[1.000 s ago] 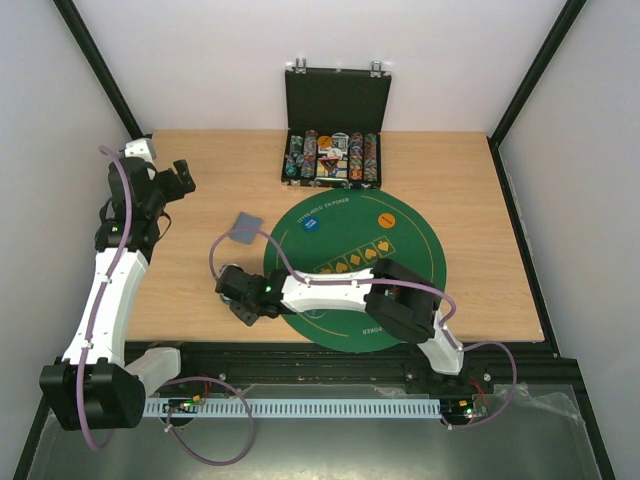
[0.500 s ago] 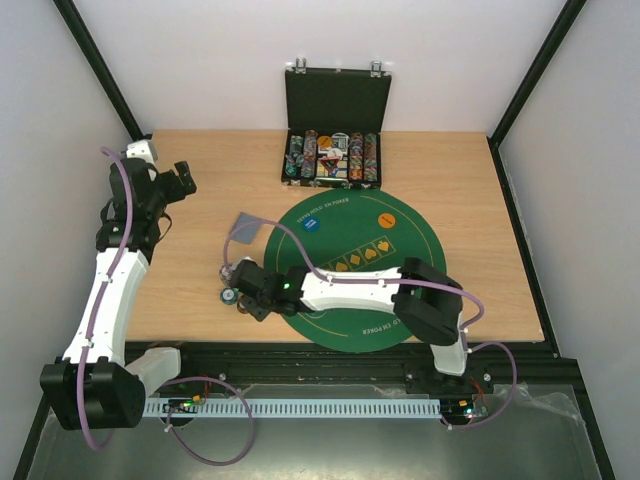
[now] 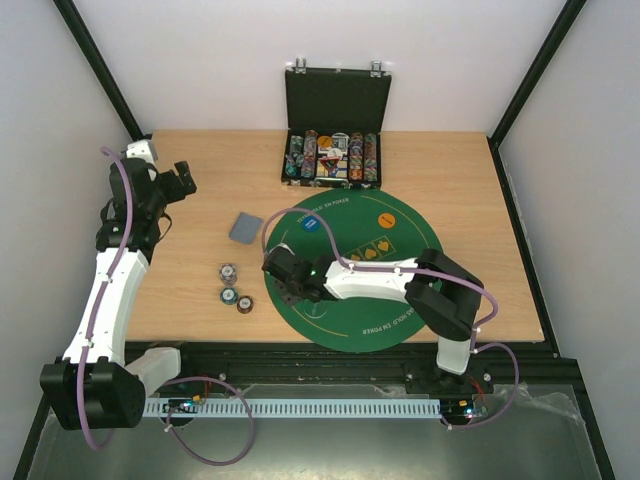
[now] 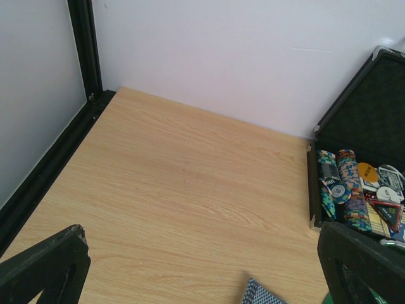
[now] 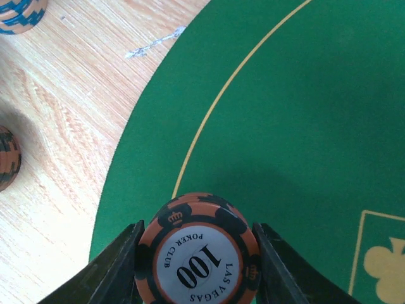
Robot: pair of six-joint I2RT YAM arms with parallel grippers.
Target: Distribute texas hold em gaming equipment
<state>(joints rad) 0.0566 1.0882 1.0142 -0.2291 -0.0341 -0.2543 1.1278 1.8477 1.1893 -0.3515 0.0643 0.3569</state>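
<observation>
My right gripper [image 3: 281,276] is over the left edge of the round green mat [image 3: 400,275], shut on a stack of orange-and-black "100" poker chips [image 5: 197,253]. Three small chip stacks [image 3: 230,295] stand on the wood left of the mat, and two of them show in the right wrist view [image 5: 5,158]. The grey-blue card deck [image 3: 245,228] lies on the wood, its corner visible in the left wrist view [image 4: 259,294]. A blue button [image 3: 311,224] and an orange button [image 3: 381,218] lie on the mat. My left gripper [image 3: 180,178] is open and empty at the far left.
The open black case [image 3: 333,150] with chip rows stands at the back centre. In the left wrist view [image 4: 361,196] a red-and-black triangular marker [image 4: 387,215] lies inside it. A black frame post [image 4: 82,44] runs along the left wall.
My right gripper has moved right, from the wood onto the mat's left edge, with the chips in it. The chip stacks on the wood are now uncovered. The left arm has not moved.
</observation>
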